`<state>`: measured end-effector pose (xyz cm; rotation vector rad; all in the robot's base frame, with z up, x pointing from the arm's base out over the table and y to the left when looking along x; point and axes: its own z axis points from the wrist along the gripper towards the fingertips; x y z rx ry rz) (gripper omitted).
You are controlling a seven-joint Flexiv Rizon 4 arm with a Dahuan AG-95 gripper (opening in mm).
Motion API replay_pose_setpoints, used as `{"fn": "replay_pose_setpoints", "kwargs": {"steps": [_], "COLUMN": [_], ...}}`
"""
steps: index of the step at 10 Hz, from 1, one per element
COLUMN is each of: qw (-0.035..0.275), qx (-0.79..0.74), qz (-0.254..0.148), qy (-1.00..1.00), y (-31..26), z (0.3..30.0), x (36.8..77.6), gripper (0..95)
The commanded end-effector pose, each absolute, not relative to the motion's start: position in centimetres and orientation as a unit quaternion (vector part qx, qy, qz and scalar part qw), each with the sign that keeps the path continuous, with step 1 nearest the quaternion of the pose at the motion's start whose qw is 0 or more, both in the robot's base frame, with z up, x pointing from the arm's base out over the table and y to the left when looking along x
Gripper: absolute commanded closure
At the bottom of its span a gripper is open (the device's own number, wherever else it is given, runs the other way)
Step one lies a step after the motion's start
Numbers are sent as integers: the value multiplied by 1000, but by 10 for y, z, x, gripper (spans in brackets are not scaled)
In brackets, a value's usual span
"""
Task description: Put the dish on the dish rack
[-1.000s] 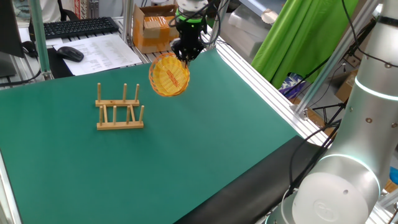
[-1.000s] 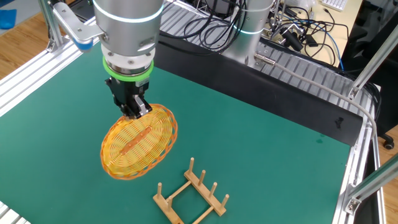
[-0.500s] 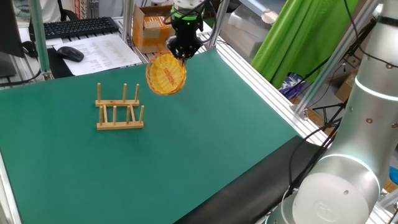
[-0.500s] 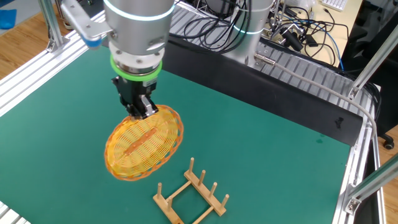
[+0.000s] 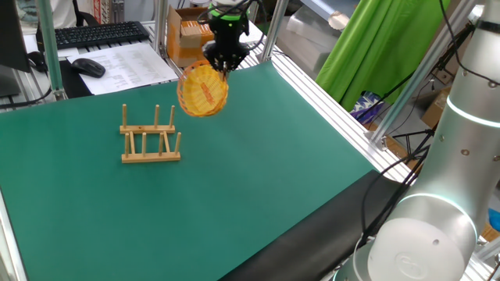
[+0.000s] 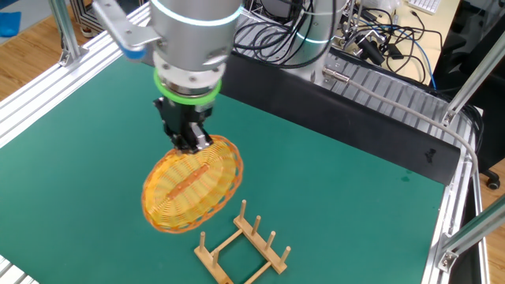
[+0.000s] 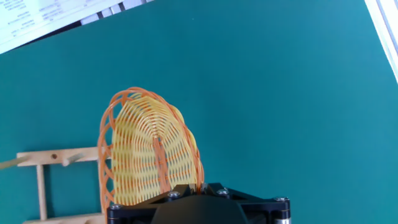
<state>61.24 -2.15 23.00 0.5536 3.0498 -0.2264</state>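
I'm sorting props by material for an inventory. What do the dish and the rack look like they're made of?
The dish: woven wicker or rattan-like strands, possibly plastic imitation, yellow with orange rim loops and centre stripe; the open weave shows clearly in the hand view.

The dish rack: light unfinished-looking wood, matte pale tan, with round dowel pegs on thin rails.

From my station all three feeds come in bright and evenly lit, seemingly from overhead, with no harsh shadows on the green mat (image 5: 258,179). The silver arm housing (image 5: 437,203) at four o'clock in one fixed view sits close to the lens, slightly soft, and catches pale glare. In the hand view the dish (image 7: 149,149) is sharp, while the black gripper body (image 7: 199,208) at six o'clock is dark and blurred.
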Motion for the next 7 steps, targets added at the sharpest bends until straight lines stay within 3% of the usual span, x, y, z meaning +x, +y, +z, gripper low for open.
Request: {"fn": "replay_pose_setpoints", "kwargs": {"steps": [1, 7], "qw": [22, 36], "qx": [176, 185], "qz": [-83, -86], "qy": [981, 978], "y": [-11, 19], "z": [233, 232], "x": [611, 599], "gripper": [950, 950]}}
